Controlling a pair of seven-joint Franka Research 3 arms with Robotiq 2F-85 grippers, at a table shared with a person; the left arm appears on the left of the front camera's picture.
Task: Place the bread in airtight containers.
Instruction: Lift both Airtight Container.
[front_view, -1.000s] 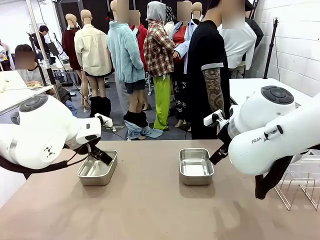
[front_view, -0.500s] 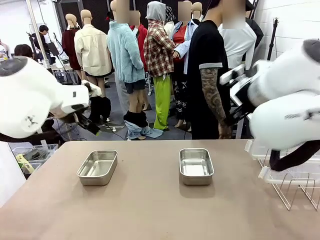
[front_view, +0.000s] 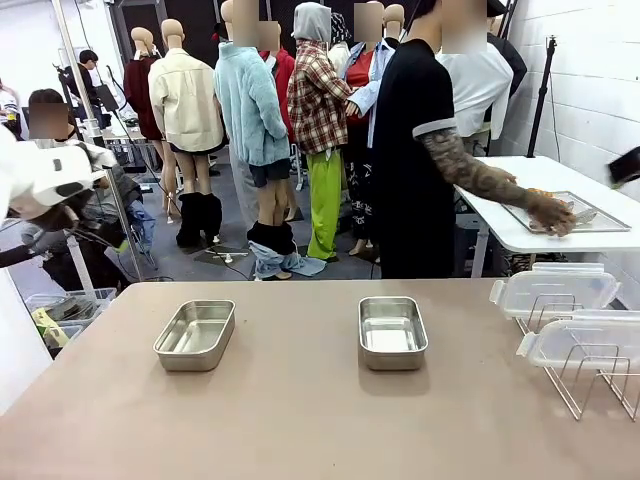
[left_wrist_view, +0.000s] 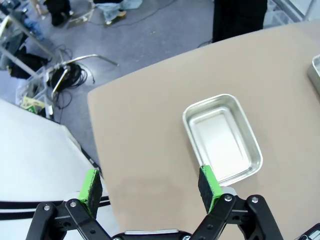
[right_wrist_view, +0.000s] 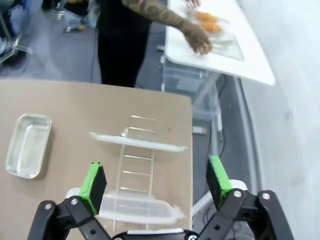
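Nothing packed: we log left container and right container empty on the counter, bread on the far tray by the person's hand. Left gripper, right gripper: jaws spread, empty.

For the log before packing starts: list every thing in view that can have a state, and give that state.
left container, empty, no lid on.
right container, empty, no lid on.
two clear lids, off, lying on the wire rack.
bread, on the tray, not yet packed.
person's hand, at the tray.
left gripper, open, empty.
right gripper, open, empty.
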